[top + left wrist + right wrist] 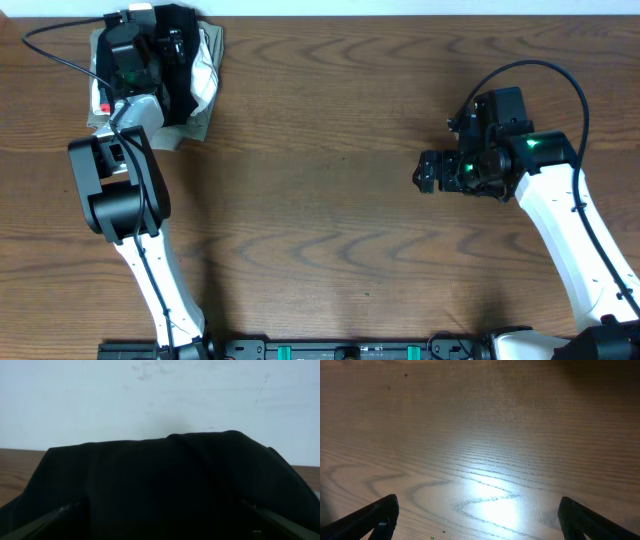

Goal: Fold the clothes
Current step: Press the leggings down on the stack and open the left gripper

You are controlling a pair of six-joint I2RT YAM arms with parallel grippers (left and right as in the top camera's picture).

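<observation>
Overhead: the pants (pixel 182 100) lie bunched on a stack (pixel 197 128) of grey and white garments at the far left corner of the surface (pixel 320 150). The left jaws hang directly over the stack and hide much of the pants. The right jaws are well to the right of the stack, over bare wood.

Left wrist: the pants' black cloth (pixel 160 475) humps up across the lower view. The left jaws are spread wide on either side of the hump and grip nothing. I cannot tell whether they touch the cloth.

Right wrist: only wood grain (pixel 480 435) shows. The right jaws are spread fully and are empty.

Risks, as I judge them:
- A deep pinch on the stack could catch a garment underneath as well as the pants, and lifting would then drag the stack apart.
- The stack sits by the surface's far edge, so a sideways tug could push it over.
- The pants are long and limp, so one-handed lifting would leave the legs trailing and twisted. The right jaws are too far from the stack to steady anything.
</observation>
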